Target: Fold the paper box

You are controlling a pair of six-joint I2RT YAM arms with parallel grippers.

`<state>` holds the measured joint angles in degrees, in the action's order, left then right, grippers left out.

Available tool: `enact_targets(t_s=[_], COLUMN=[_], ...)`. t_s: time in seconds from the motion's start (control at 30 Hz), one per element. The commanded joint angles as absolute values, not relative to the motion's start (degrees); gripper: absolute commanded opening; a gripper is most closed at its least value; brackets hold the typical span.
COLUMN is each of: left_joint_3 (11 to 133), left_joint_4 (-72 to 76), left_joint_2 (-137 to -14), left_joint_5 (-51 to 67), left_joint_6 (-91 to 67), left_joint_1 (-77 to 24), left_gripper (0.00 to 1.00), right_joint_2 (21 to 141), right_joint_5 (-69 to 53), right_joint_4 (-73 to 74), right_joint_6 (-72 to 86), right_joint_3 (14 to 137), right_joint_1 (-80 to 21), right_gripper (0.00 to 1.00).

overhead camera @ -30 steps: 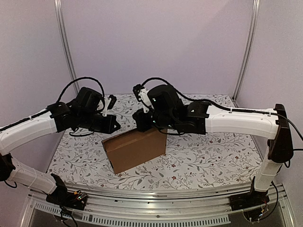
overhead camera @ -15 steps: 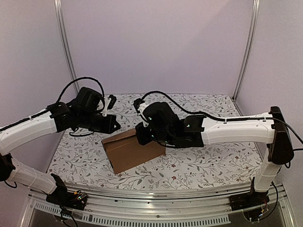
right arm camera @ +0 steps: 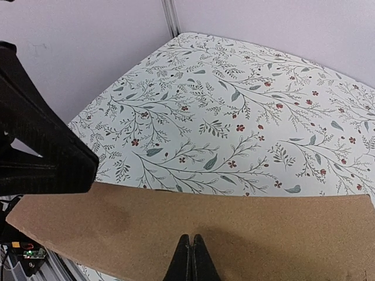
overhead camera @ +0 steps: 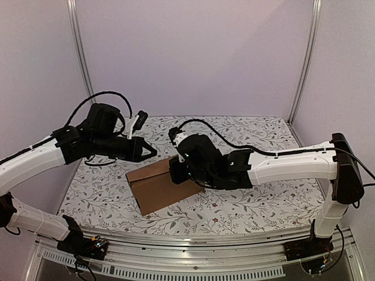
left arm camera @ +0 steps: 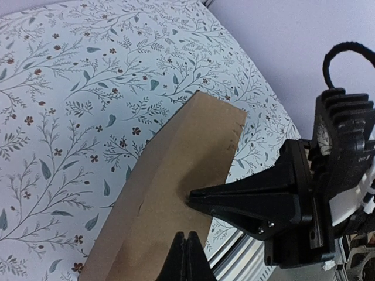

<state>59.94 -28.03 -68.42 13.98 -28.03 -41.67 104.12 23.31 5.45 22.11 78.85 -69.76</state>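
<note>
Mid-table, paper box (overhead camera: 167,184) top edge under right fingers (right arm camera: 185,263), left fingers (left arm camera: 180,263) beside, both pairs together, open table (overhead camera: 263,193) rightward.

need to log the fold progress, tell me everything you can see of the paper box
The paper box is plain brown, matte cardboard, unprinted, and looks folded into a shallow rectangular block. It lies skewed on the floral table, near the middle, one corner pointing to the near edge. The shut right hand has its tip on or just above the top panel; contact is unclear. The shut left hand hangs over its left part, apparently apart.
</note>
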Motion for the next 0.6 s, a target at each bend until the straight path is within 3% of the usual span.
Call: enact_targets(t_s=[0.0,0.57], left_joint_3=[55.90,50.54], left_joint_4=[-23.26,-24.35], left_joint_2=[-68.26,-70.58], left_joint_5=[19.22,14.57], left_joint_6=[-26.02,-26.09], left_joint_1=[-43.03,-43.50], left_gripper=[0.00,0.00], right_joint_2=[108.01,103.07], right_joint_5=[23.18,25.53], right_joint_4=[13.24,14.89], right_joint_6=[23.29,18.75], right_joint_3=[75.67,78.30], right_joint_1=[-70.10,-68.96], right_gripper=[0.00,0.00])
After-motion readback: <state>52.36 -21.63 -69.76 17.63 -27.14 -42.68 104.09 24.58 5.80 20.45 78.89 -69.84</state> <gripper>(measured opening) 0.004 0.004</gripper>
